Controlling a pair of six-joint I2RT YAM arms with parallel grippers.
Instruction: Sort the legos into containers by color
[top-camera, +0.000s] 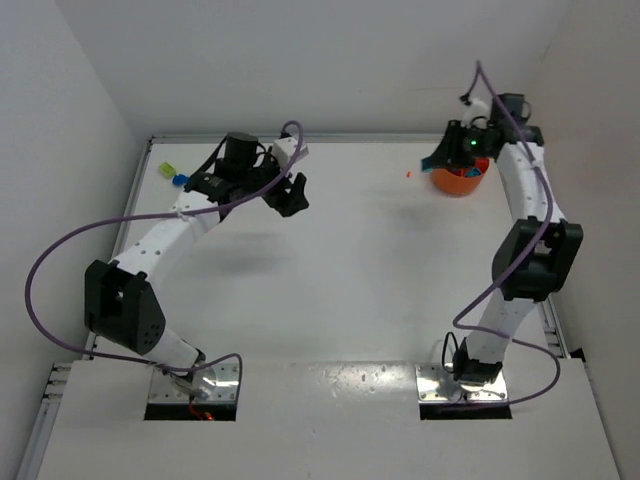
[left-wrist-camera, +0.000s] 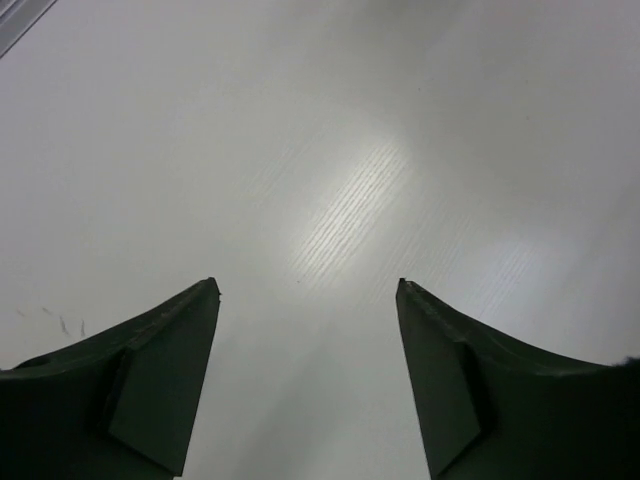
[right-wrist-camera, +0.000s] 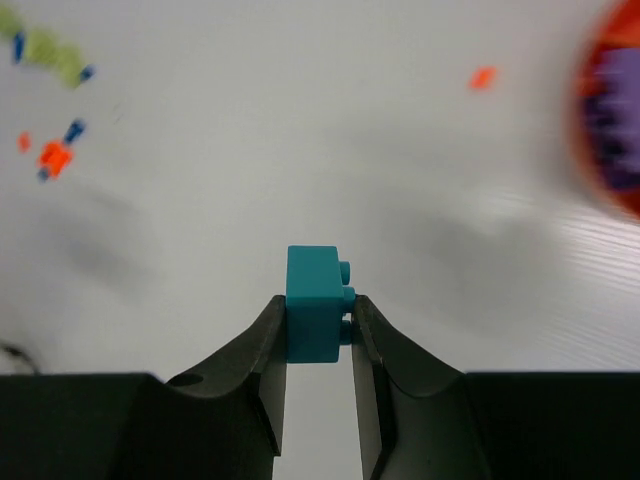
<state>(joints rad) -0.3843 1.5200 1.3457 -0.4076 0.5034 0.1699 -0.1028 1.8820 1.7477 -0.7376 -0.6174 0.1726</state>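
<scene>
- The right fingers (right-wrist-camera: 262, 350) pinch a teal-blue brick (right-wrist-camera: 314, 315) by its two sides, with its studs pointing right. It is held clear of the desk (right-wrist-camera: 300, 160).
- From above, that hand hangs at the far right of the desk, right at the orange bowl (top-camera: 460, 182). I cannot tell whether it is over the rim or just beside it.
- In the right wrist view the bowl is a blur at the right edge, with purple showing inside.
- A lone orange-red brick (top-camera: 409, 174) lies on the desk just left of the bowl.
- The left fingers (left-wrist-camera: 160, 370) are spread wide above the bare desk, at the far left-centre.
- A yellow-green brick (top-camera: 168, 171) and a blue brick (top-camera: 181, 181) lie side by side near the far left edge, behind the left arm.
- The right wrist view shows more loose bricks there, blurred: yellow-green, orange-red and blue.
</scene>
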